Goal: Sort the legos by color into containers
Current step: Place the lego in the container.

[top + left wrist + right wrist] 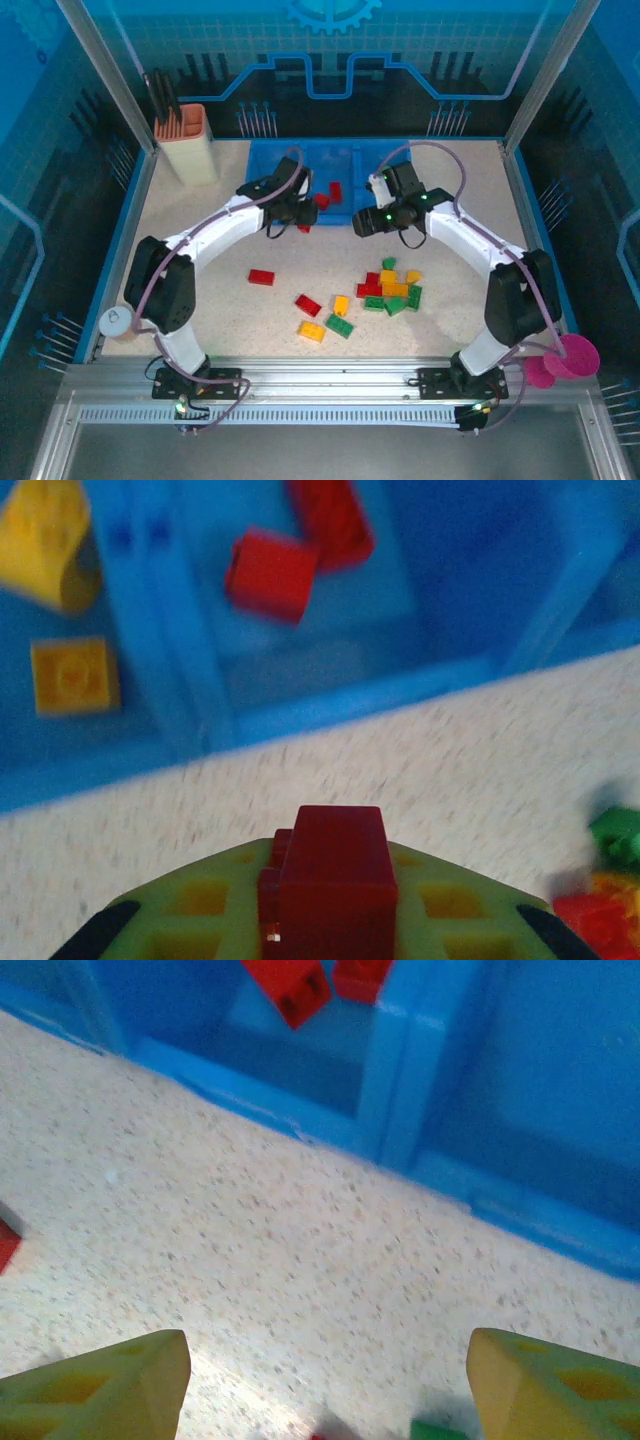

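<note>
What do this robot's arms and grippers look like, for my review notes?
The left arm and right arm share one build: white links between bulky black joints, each with a pale purple-grey cable looping alongside, and small green lights. The fingers are yellow-green plastic wedges with square recessed pockets.

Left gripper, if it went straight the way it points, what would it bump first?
The left gripper would probably meet the near wall of the blue tray first, before the red bricks inside, though height is unclear.
</note>
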